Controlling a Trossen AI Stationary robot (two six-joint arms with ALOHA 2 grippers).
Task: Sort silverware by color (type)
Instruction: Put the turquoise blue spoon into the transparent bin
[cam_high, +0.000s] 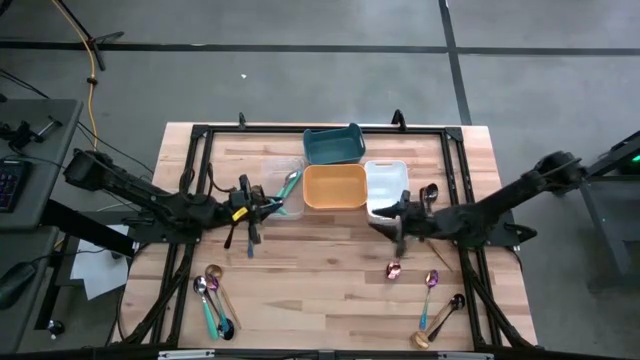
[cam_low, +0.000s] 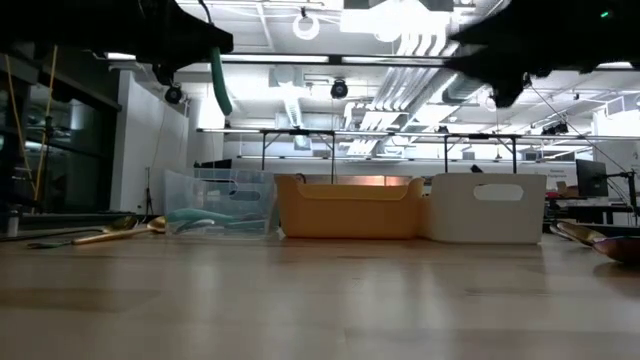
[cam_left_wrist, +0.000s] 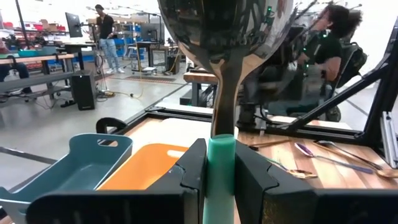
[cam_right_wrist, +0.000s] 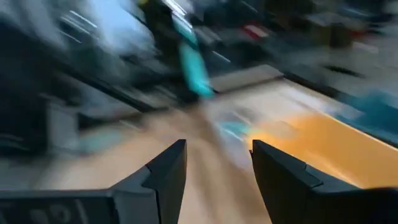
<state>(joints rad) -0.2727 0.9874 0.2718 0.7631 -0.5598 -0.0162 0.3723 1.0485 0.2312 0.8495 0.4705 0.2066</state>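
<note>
My left gripper (cam_high: 266, 206) is shut on a teal-handled silver spoon (cam_high: 290, 184) held in the air at the near edge of the clear tray (cam_high: 283, 172). My right gripper (cam_high: 388, 222) stands open with nothing between its fingers (cam_right_wrist: 217, 168), just in front of the white tray (cam_high: 386, 178). Loose silverware lies flat on the table: a gold, teal and pink group (cam_high: 212, 295) at the near left, pink-purple spoons (cam_high: 393, 270) and a gold one (cam_high: 437, 322) at the near right, and a dark spoon (cam_high: 429, 192) beside the white tray. My left gripper pinches the spoon's teal handle (cam_left_wrist: 219, 163) between its two fingers, close to where the handle meets the silver neck. The fingers come level from the table's left and lie across the handle. The spoon is lifted clear, its shiny bowl (cam_left_wrist: 225, 28) above the fingers and its handle end (cam_low: 219, 84) hanging below.
Four trays stand in the middle at the back: clear, orange (cam_high: 335, 187), white, and teal (cam_high: 333, 145) behind them. A teal utensil (cam_low: 205, 218) lies in the clear tray. A black frame (cam_high: 200, 135) runs round the table's edges. People show in the room beyond.
</note>
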